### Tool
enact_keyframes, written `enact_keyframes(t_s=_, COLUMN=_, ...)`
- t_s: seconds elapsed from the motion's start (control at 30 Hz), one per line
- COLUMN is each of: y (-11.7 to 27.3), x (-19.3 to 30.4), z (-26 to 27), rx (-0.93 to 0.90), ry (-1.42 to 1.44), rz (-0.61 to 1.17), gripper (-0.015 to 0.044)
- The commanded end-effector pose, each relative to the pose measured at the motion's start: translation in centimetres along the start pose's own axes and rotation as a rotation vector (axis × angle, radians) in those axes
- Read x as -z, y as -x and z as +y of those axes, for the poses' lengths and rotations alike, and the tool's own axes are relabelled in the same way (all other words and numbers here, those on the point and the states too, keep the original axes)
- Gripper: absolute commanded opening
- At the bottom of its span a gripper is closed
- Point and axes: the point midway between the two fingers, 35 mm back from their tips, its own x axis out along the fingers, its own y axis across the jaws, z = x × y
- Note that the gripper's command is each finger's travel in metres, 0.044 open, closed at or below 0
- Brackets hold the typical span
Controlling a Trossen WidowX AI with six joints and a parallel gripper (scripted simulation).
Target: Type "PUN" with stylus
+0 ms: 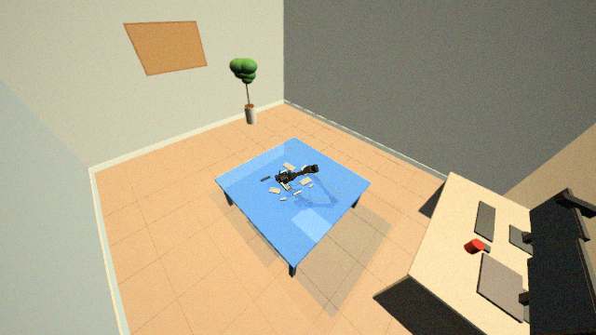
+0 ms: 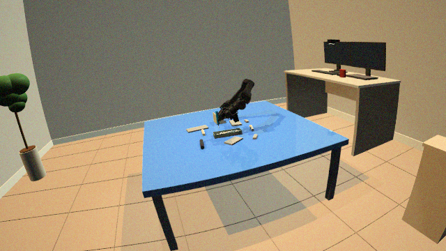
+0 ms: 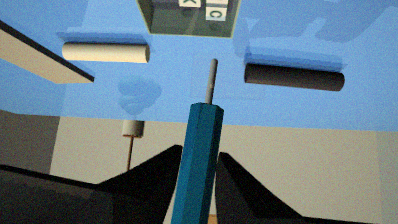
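My gripper (image 2: pixel 219 119) (image 3: pixel 199 156) is shut on the teal stylus (image 3: pixel 199 132) (image 2: pixel 217 118), whose thin grey tip points away from the fingers. In the exterior view the stylus is nearly upright, raised above the table behind the left end of the dark keyboard (image 2: pixel 227 134) (image 3: pixel 190 26). In the wrist view only one end of the keyboard shows at the top edge, with a white C key and part of another key; the tip appears below that end, over blue table. The P, U and N keys are out of the wrist view. In the top view the arm partly covers the keyboard.
A dark cylinder (image 2: pixel 202 143) (image 3: pixel 294 77) and a cream cylinder (image 3: pixel 106 52) (image 2: pixel 203 132) lie near the keyboard's left end. A flat beige slab (image 2: pixel 197 129) (image 3: pixel 45 67) lies beyond the cream cylinder. Another slab (image 2: pixel 233 140) lies in front of the keyboard, and small pale pieces lie at its right.
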Motion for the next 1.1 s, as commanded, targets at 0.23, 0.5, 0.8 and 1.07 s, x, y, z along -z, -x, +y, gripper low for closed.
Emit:
enact_keyframes(t_s=0.23, y=-0.4, x=0.0, z=-0.4, rx=0.005, ry=0.105, rz=0.021, gripper=0.0)
enact_keyframes(t_s=0.5, y=-2.0, x=-2.6, z=0.0, rx=0.005, ry=0.105, rz=0.021, gripper=0.0)
enact_keyframes(t_s=0.8, y=-2.0, x=-2.6, z=0.0, rx=0.005, ry=0.105, rz=0.021, gripper=0.0)
enact_keyframes(t_s=1.07, y=-2.0, x=-2.6, z=0.0, rx=0.005, ry=0.105, rz=0.021, gripper=0.0026)
